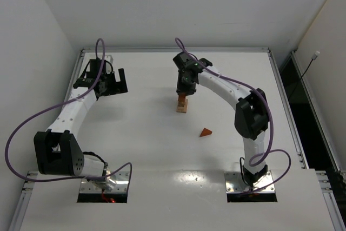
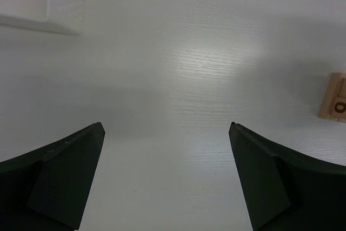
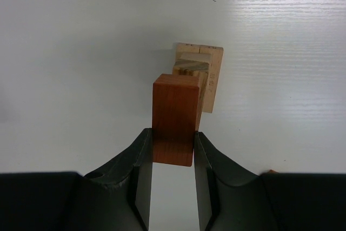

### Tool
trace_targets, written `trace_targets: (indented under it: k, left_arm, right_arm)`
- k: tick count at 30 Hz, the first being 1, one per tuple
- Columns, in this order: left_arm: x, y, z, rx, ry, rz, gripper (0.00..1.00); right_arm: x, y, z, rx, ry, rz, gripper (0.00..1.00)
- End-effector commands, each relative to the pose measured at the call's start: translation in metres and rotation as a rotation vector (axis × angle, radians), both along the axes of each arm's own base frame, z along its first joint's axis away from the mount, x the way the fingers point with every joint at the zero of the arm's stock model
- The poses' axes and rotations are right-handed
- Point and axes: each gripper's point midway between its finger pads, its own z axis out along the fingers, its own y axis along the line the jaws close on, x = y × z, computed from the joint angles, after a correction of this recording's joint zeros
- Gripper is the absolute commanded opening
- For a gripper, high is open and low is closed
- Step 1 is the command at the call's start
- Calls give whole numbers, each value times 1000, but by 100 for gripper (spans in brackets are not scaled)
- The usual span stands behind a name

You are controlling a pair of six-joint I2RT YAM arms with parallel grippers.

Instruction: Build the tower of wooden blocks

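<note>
Partly done, judging by the wood block tower (image 1: 182,104), a short pale stack near the middle of the table (image 1: 135,133). Left to add: the reddish-brown block (image 3: 174,113), pinched upright in the right gripper (image 3: 172,136) close at the stack, contact impossible to tell, and the triangular wedge (image 1: 205,132), lying apart. Right arm stretched forward, pointing down; left gripper (image 2: 166,126) wide open, empty, well apart.

From where I stand, the white desk (image 1: 135,150) carries a small wood block tower (image 1: 182,107) near its middle. A reddish-brown triangular wedge (image 1: 205,132) lies alone, apart from it, toward the near right.
</note>
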Motion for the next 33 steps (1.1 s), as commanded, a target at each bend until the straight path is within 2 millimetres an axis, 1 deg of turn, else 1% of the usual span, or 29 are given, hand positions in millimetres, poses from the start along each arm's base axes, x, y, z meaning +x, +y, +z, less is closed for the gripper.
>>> trace_targets:
  k: [1, 6, 9, 11, 12, 15, 16, 18, 22, 23, 24, 25, 27, 28, 30, 31, 33]
  left_arm:
    - [10, -6, 10, -6, -45, -17, 100]
    - [10, -7, 7, -12, -35, -23, 100]
    - [10, -7, 7, -12, -35, -23, 100]
    - [10, -7, 7, -12, -35, -23, 100]
    - [10, -7, 7, -12, -35, -23, 100]
    - [10, -7, 7, -12, -35, -23, 100]
    - [12, -7, 11, -13, -44, -23, 100]
    - [12, -7, 11, -13, -44, -23, 100]
    - [12, -7, 11, -13, -44, -23, 100]
    - [12, -7, 11, -13, -44, -23, 100]
    - [12, -7, 7, -12, -35, -23, 100]
    - [14, -8, 11, -13, -44, -23, 100]
    - [14, -8, 11, -13, -44, -23, 100]
    - [15, -8, 8, -12, -35, -23, 100]
    - [15, -8, 8, -12, -35, -23, 100]
    - [15, -8, 5, -12, -26, -23, 100]
    - [17, -8, 8, -12, -35, -23, 100]
  right_arm:
    - [12, 9, 16, 23, -59, -9, 0]
    - [12, 8, 16, 16, -64, -14, 0]
    - [11, 7, 9, 6, -49, -13, 0]
    - [11, 7, 9, 6, -49, -13, 0]
    - [11, 7, 4, -1, -40, -13, 0]
    - [11, 7, 4, -1, -40, -13, 0]
    - [11, 7, 4, -1, -40, -13, 0]
    - [9, 5, -3, -11, -25, -13, 0]
    - [8, 7, -3, -5, -21, -9, 0]
    - [8, 7, -7, -10, -13, -9, 0]
    - [10, 3, -7, -10, -13, -18, 0]
    - [10, 3, -7, -10, -13, -18, 0]
    - [10, 3, -7, -10, -13, -18, 0]
    - [8, 2, -10, -15, -6, -18, 0]
    - [8, 2, -11, -15, -6, -18, 0]
    - [6, 0, -15, -22, 4, -18, 0]
    - [6, 0, -15, -22, 4, -18, 0]
